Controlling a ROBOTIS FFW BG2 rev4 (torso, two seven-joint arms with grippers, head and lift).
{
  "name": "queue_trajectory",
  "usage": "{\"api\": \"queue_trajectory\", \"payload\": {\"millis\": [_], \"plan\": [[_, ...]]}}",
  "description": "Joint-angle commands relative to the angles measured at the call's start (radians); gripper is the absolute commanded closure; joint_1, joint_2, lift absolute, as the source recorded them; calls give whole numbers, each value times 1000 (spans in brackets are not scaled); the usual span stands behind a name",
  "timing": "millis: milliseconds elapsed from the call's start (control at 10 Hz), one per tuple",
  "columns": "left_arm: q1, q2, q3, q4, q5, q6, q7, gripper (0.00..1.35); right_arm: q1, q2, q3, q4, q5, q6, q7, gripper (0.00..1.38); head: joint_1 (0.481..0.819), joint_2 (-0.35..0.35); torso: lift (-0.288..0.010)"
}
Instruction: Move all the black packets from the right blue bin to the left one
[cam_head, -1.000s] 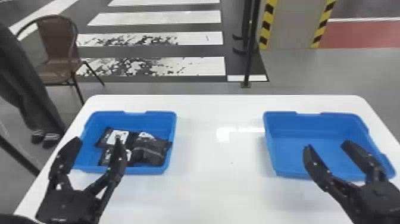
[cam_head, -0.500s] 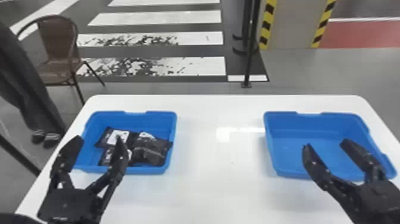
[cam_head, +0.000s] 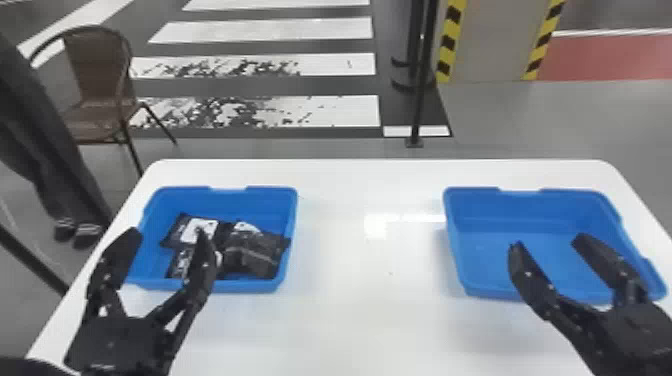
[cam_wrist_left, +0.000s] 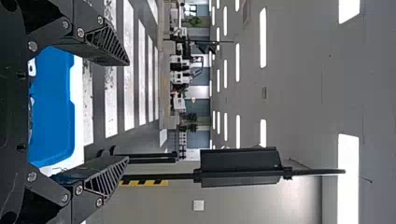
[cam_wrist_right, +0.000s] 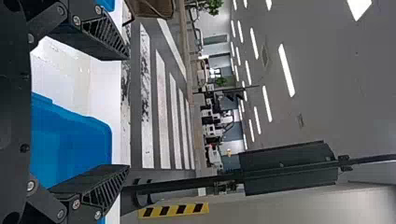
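Black grippers (cam_head: 169, 231), jaws wide apart

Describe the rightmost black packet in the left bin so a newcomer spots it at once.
On the white table, find the left blue bin. Near that bin's right wall lies a crumpled, mostly black packet with a thin pale line across it. The back-left packet, by contrast, shows a large white patch.
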Motion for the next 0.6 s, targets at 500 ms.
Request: {"api": "queue_trajectory", "payload": {"millis": [500], "plan": [[4, 1, 0, 1, 6, -12, 0, 338, 0, 1, 0, 14, -12, -30, 0, 213, 695, 71, -140]]}}
